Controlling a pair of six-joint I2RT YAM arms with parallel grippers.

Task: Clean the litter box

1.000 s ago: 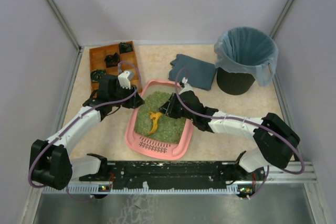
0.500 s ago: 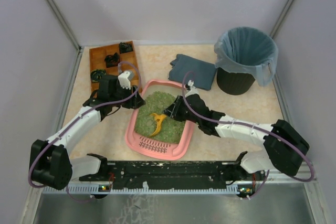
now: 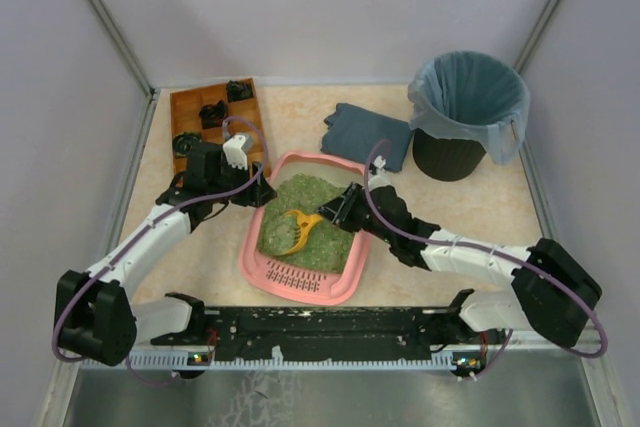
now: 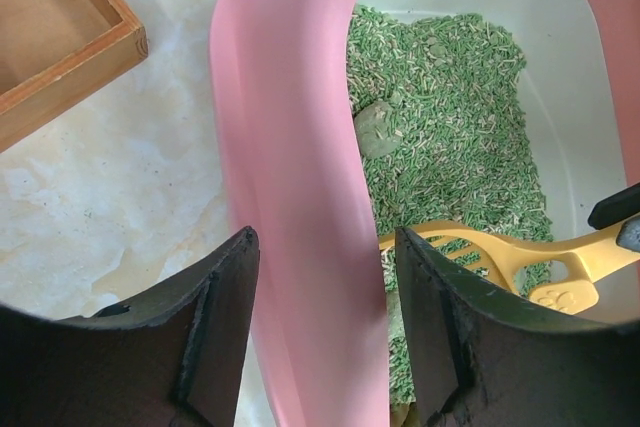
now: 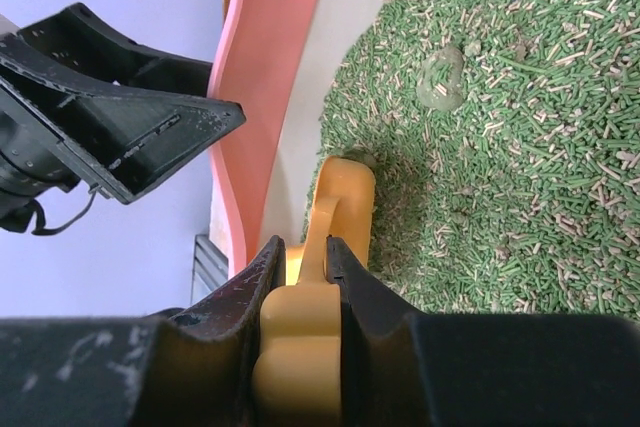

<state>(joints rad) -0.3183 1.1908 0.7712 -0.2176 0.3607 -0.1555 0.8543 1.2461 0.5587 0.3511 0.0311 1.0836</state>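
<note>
The pink litter box holds green litter, with its slotted grille at the near end. My right gripper is shut on the handle of a yellow scoop whose head rests in the litter near the left wall. In the right wrist view, the right gripper clamps the scoop, and a grey clump lies beyond it. My left gripper straddles the box's left rim. In the left wrist view, the left gripper is open around the rim, with a clump and the scoop inside.
A brown wooden compartment tray with dark items stands at the back left, its corner showing in the left wrist view. A folded grey cloth lies behind the box. A black bin with a blue-grey bag stands at the back right.
My right gripper has shifted a little to the right and swung the scoop from pointing toward the near end to lying across the litter. The left gripper has not moved.
</note>
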